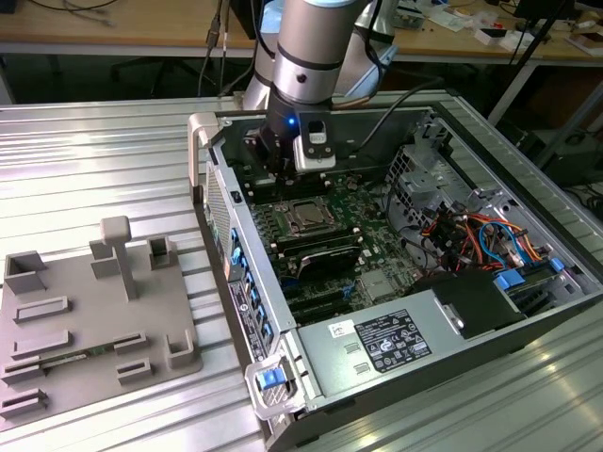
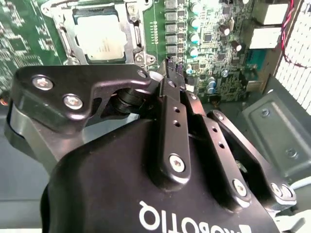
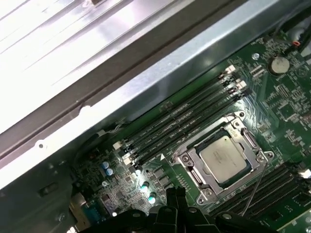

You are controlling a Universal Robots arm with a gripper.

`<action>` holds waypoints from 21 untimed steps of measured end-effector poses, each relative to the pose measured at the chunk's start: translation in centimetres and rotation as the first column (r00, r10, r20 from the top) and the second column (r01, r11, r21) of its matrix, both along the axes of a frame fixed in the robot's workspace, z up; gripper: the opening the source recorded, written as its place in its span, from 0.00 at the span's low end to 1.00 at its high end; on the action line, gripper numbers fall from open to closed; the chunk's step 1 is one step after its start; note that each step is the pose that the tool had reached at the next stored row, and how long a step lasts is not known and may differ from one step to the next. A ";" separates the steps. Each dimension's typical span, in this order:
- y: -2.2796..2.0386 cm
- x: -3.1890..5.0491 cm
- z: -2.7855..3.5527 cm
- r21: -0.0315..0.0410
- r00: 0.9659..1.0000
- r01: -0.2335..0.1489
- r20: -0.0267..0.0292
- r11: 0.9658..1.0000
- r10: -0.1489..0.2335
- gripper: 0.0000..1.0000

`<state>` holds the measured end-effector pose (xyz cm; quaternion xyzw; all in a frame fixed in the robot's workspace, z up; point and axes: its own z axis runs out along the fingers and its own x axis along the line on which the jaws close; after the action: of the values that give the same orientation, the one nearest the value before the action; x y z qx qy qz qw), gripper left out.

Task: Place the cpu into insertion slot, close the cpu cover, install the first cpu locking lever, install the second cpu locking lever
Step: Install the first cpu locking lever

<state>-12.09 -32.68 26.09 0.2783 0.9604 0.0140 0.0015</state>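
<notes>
Closest to the lens in the second wrist view is the claw (image 2: 168, 65), its fingers drawn together to a point and, as far as I can tell, clenched on nothing. In the exterior view it hangs in the upper centre of the frame, over the far edge of the board and near the socket, but not touching it.

Ribbed metal tabletop (image 1: 94, 141) carries the open case (image 1: 236, 247), which fills the exterior view's right. Inside lies the green board (image 1: 369, 202), with long black memory slots (image 3: 180, 121) running beside the socket.

At the middle of the exterior view sits the slot (image 3: 208, 191). The cover (image 3: 194, 167) appears to lie flat on it, framing the cpu (image 3: 224, 156), whose silver top shows through the cut-out. So seating the chip and closing the cover look done.

One thin wire rod (image 3: 253, 189) runs off from a corner of the socket. It is probably a locking lever not yet latched, though I cannot be sure.

By that reading, the first lever is the step in hand. It calls for a fine fingertip push on a slim rod close against the cover, with no pressure on the chip.
</notes>
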 end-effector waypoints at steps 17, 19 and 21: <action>1.37 -0.06 -0.37 0.000 0.949 -0.314 0.000 0.949 0.314 0.11; 1.44 -0.06 -0.39 0.000 0.938 -0.345 0.000 0.938 0.345 0.11; 1.63 -0.06 -0.40 0.000 0.930 -0.367 0.000 0.930 0.367 0.11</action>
<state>-12.15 -31.06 25.69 0.0942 0.9955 0.0140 -0.0011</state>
